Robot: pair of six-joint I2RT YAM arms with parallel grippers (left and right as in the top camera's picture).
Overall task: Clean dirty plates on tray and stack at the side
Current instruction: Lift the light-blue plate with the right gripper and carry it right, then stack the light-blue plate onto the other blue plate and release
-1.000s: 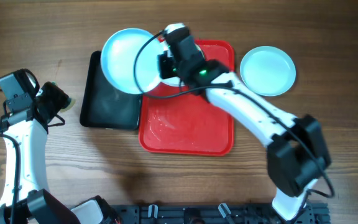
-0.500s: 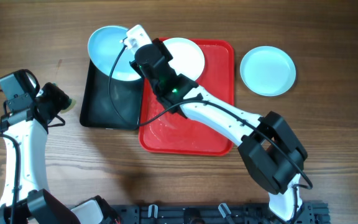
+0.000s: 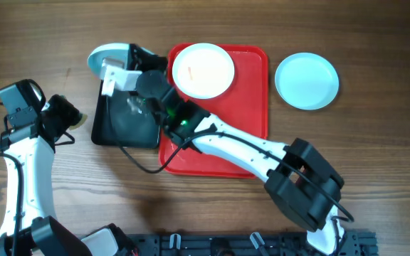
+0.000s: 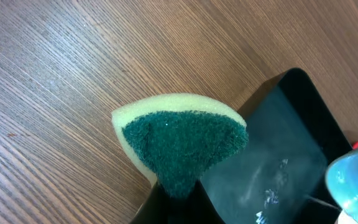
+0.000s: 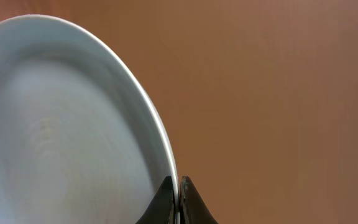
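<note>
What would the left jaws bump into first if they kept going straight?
Probably the near edge of the black tray: the left jaws, shut on the green sponge, point towards it. They are holding the sponge off the wooden table, but their exact height is unclear, so it might still brush the wood first.

Robot lab bench staged as a dishwashing station.
Two white-and-black machines, the left arm (image 3: 23, 171) and the right arm (image 3: 248, 146), work over a wood-grain tabletop (image 3: 376, 142) with a black rail (image 3: 212, 245) along its near edge. The kitchenware is a small set: red tray (image 3: 251, 107), black tray (image 3: 112, 124), white plate (image 3: 203, 70), light blue plate (image 3: 306, 81), second blue plate (image 3: 109, 55), green scouring sponge (image 4: 179, 143).
</note>
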